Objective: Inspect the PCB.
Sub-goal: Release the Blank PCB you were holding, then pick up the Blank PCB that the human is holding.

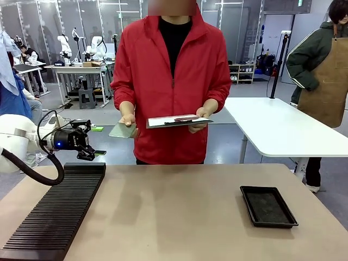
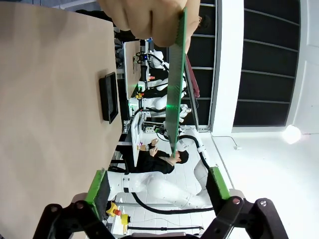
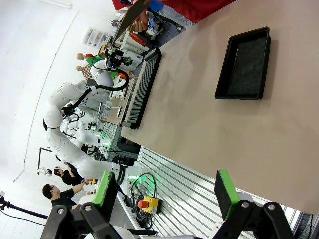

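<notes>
Both grippers stand wide and empty: the left gripper (image 1: pixel 98 141) hangs just short of the circuit board (image 1: pixel 122 130), which the person's hand (image 1: pixel 128 120) holds up beyond the far edge of the table (image 1: pixel 174 206), next to a clipboard (image 1: pixel 178 121), and the right gripper (image 3: pixel 166 189) hangs back on the robot's side. Handing the board across looks not yet done, while the check itself seems barely begun, its face being too small to read

The left arm (image 1: pixel 16 142) is reaching in level over the far left corner of the table (image 1: pixel 179 217). The left gripper (image 1: pixel 98 141) is facing across it, jaws standing wide apart and empty. The right gripper (image 3: pixel 166 190) is hanging high over the table, jaws likewise spread. Beyond the table's far edge, the person is holding one hand (image 1: pixel 128 119) and the other hand (image 1: pixel 202 113) raised at waist height, fingers gripping.
</notes>
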`<action>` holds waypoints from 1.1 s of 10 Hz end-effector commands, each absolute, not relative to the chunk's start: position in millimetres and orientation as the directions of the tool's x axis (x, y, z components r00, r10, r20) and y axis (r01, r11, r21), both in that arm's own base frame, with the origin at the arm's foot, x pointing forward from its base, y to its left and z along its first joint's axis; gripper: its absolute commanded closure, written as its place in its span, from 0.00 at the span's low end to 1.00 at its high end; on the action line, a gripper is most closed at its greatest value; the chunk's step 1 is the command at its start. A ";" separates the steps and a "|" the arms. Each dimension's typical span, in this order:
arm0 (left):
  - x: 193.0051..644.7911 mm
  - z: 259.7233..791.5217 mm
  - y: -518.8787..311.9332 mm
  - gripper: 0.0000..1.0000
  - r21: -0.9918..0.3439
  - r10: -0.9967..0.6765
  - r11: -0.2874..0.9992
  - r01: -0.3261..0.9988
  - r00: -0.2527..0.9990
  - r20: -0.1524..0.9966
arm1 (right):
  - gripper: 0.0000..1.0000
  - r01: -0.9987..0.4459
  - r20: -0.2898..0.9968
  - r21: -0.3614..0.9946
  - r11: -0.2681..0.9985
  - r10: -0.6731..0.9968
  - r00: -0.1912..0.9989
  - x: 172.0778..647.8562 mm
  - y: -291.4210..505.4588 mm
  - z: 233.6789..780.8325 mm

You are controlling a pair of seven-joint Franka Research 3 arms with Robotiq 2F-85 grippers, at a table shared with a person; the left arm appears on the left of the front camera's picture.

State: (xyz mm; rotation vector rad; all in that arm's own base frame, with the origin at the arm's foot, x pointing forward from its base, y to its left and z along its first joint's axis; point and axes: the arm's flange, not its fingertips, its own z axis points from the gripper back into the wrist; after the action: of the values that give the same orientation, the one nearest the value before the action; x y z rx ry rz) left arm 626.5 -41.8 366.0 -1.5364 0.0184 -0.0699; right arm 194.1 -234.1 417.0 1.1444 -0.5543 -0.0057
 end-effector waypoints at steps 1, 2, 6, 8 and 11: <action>620.6 368.2 -38.1 0.00 -0.998 -0.042 0.023 0.050 0.998 0.049 | 0.00 -0.291 0.429 0.859 0.422 -0.282 0.858 193.6 -234.8 418.5; 626.5 366.0 -41.8 0.00 -0.999 -0.057 0.033 0.034 0.998 0.032 | 0.00 -0.291 0.429 0.859 0.422 -0.282 0.858 193.6 -234.8 418.5; 626.5 366.0 -41.8 0.00 -0.999 -0.057 0.033 0.034 0.998 0.032 | 0.00 -0.291 0.429 0.859 0.422 -0.282 0.858 193.6 -234.8 418.5; 626.5 366.0 -41.8 0.00 -0.999 -0.057 0.033 0.034 0.998 0.032 | 0.00 -0.291 0.429 0.859 0.422 -0.282 0.858 193.6 -234.8 418.5; 626.5 366.0 -41.8 0.00 -0.999 -0.057 0.033 0.034 0.998 0.032 | 0.00 -0.291 0.429 0.859 0.422 -0.282 0.858 193.6 -234.8 418.5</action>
State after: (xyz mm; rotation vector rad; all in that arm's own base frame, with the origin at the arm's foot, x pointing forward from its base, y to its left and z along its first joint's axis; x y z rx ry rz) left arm 626.6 -40.6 366.1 -1.5350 0.0164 -0.0683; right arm 194.1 -234.1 417.0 1.1444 -0.5544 -0.0057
